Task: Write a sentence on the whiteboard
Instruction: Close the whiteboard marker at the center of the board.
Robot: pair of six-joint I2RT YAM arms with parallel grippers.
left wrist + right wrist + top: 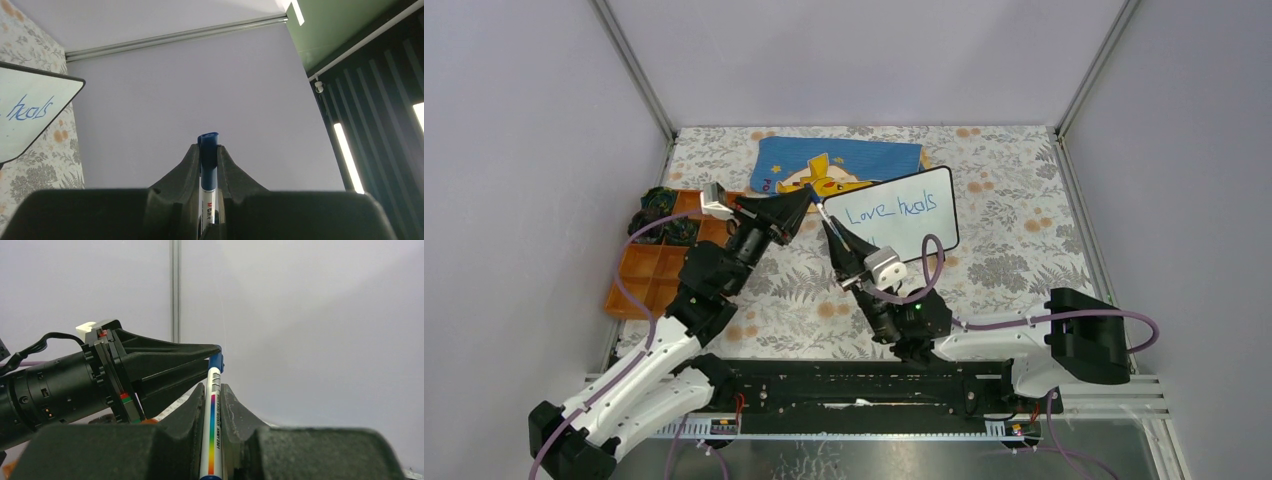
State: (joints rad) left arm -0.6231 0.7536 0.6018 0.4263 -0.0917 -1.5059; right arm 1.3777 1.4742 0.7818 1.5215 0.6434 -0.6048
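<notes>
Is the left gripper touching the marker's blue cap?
Touching: the left wrist view shows the left gripper pinching the blue cap from both sides.

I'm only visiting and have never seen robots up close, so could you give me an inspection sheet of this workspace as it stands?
Surface: table under a floral cover.
Job's things: whiteboard at the far middle, turned askew; blue writing reads "Love heals"; marker held between both grippers.
Clutter: blue cloth with a yellow cartoon behind the board; orange tray at left, dark items at its far end, too small to name.
Grippers: left gripper shut on the marker's blue cap; right gripper shut on its barrel.
Cables: purple cables loop off both arms.
Surroundings: pale walls, metal corner posts.
</notes>
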